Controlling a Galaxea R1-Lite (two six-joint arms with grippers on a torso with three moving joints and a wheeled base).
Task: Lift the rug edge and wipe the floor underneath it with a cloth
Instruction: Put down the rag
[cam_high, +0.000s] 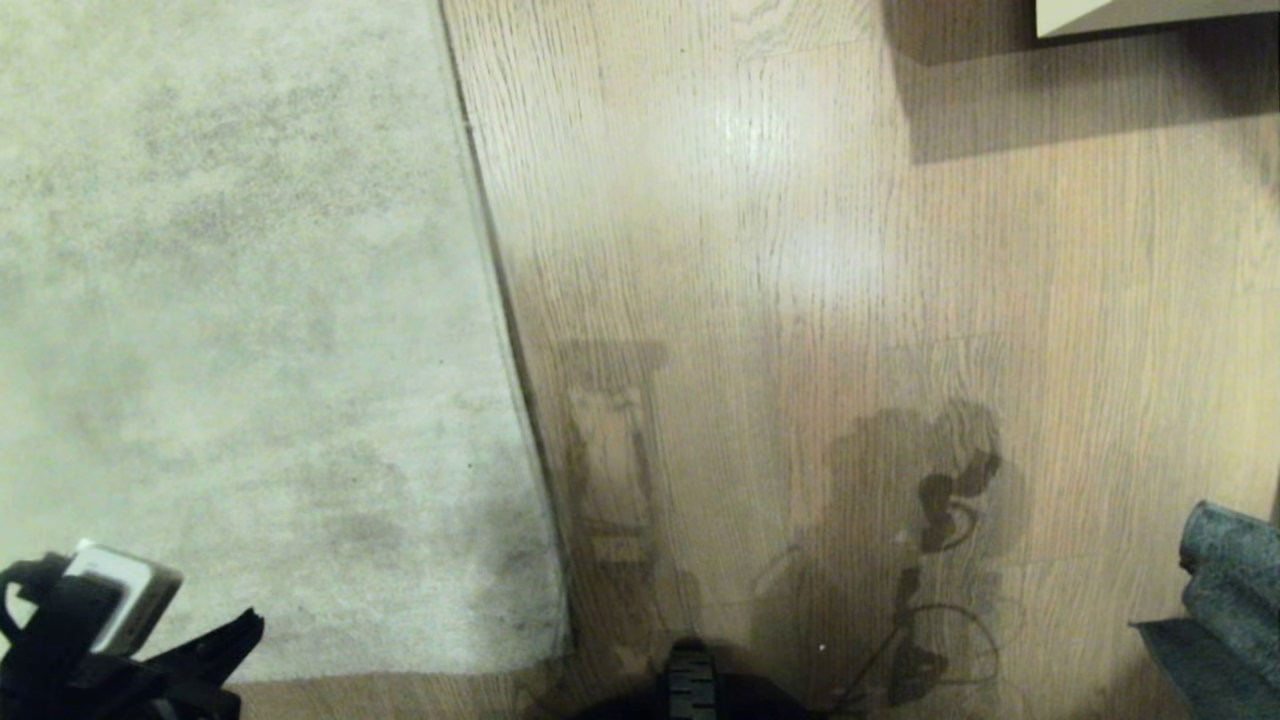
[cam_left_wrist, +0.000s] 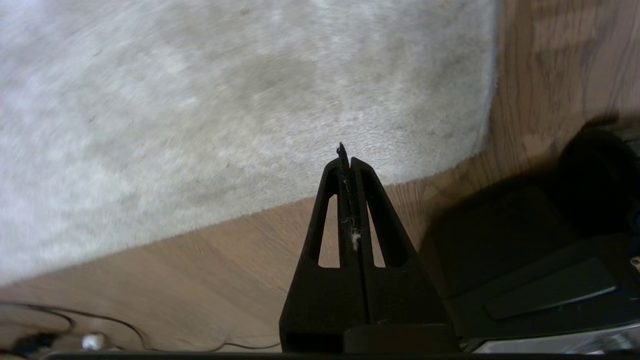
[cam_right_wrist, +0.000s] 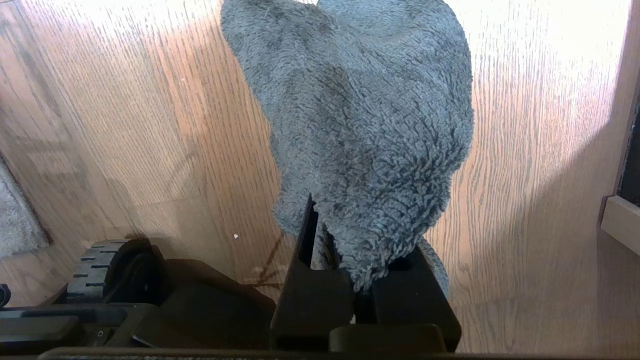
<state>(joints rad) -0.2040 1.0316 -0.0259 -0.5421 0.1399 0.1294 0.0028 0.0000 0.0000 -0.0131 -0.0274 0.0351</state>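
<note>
Right wrist view: cloth (cam_right_wrist: 360, 125) (teal-grey) between right gripper (cam_right_wrist: 350, 270) fingers.

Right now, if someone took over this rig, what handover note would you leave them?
Left gripper: shut, empty, above the rug's near corner.
Right gripper: shut on the cloth, held above bare floor at the robot's right.
Rug edge: lying flat on the floor, not lifted.
Done: cloth is in hand.
Left: open the left gripper, grip and lift the rug edge, wipe the floor beneath with the cloth, then lay the rug back.
</note>
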